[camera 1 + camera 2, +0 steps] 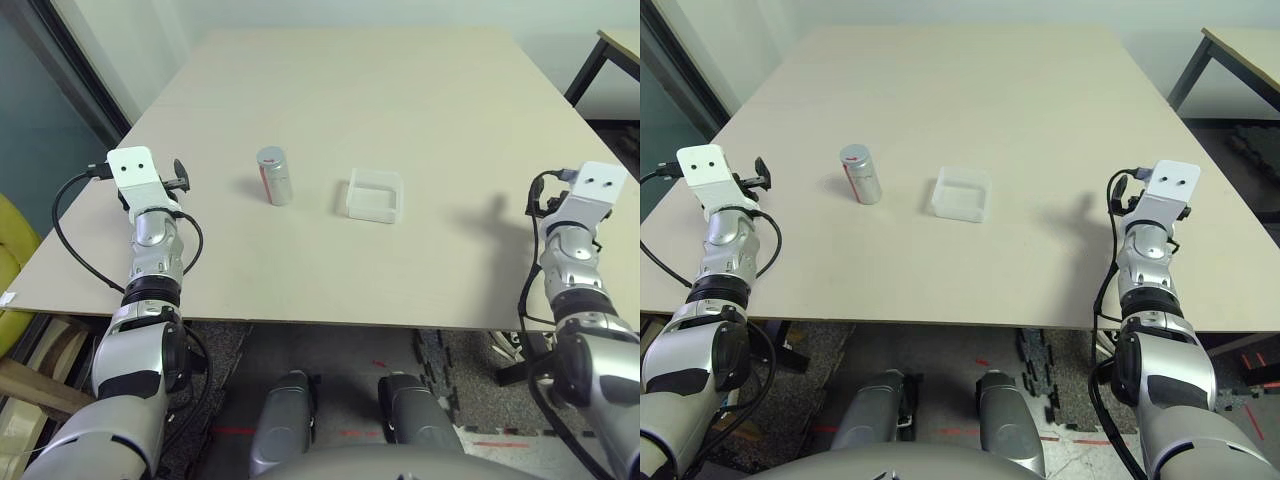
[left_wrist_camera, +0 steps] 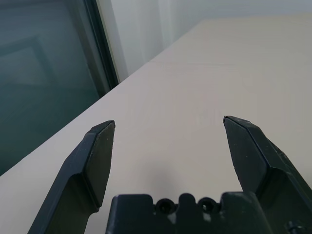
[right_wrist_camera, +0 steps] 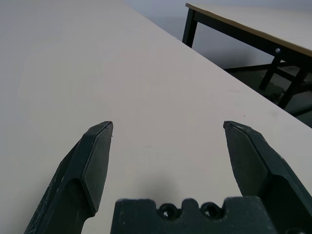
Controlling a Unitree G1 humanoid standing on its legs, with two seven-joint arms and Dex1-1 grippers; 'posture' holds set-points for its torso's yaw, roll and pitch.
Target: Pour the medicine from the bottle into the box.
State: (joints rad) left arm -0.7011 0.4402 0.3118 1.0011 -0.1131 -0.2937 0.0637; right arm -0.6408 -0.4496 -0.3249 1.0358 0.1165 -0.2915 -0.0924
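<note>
Worktop: a wide, pale beige board (image 1: 400, 90), bare over most of its far half and along both sides.
Bottle: the small silver-grey cylindrical bottle with a red mark and round grey cap (image 1: 274, 176) stands upright left of centre, capped, with bare surface all round it.
Box: the shallow square tray of clear whitish plastic with rounded corners (image 1: 375, 195) lies just right of the bottle, near it but not touching.
Medicine: no pill can be made out; the bottle is closed and the box looks too small to judge.
Left claw: the left claw (image 2: 168, 131) is released, its two black fingers (image 2: 97, 151) spread wide over bare worktop with nothing between them; it sits at the left edge, well apart from the bottle.
Right claw: the right claw (image 3: 168, 131) is released likewise, fingers (image 3: 95, 156) wide apart and holding nothing, at the right edge, well apart from the box.
Edges: the near edge runs just behind both wrists; the left edge borders a dark glass panel (image 2: 44, 83).
Open room: clear surface lies between each claw and the two things in the middle.
Wrist views add: the right wrist view shows a second table with black legs (image 3: 273, 53) beyond the right edge.
</note>
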